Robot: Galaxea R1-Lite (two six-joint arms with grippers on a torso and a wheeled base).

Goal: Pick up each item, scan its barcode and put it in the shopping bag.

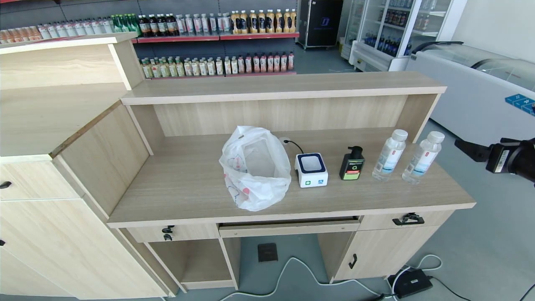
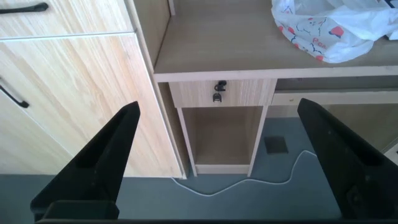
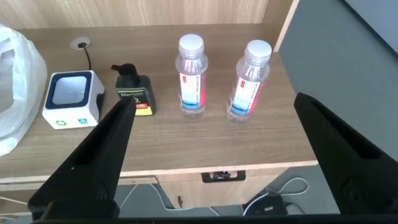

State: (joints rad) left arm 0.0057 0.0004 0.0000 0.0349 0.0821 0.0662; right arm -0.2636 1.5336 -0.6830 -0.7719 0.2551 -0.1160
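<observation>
Risk: the two clear plastic water bottles (image 3: 191, 76) stand close together at the pale wooden counter's (image 1: 200, 184) right end, so my right gripper (image 3: 214, 118), jaws wide apart and empty, might topple one while grabbing the other. My left gripper (image 2: 221, 109) also has its jaws apart and empty.

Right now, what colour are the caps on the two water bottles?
White caps on both water bottles; the right wrist view shows them best.
</observation>
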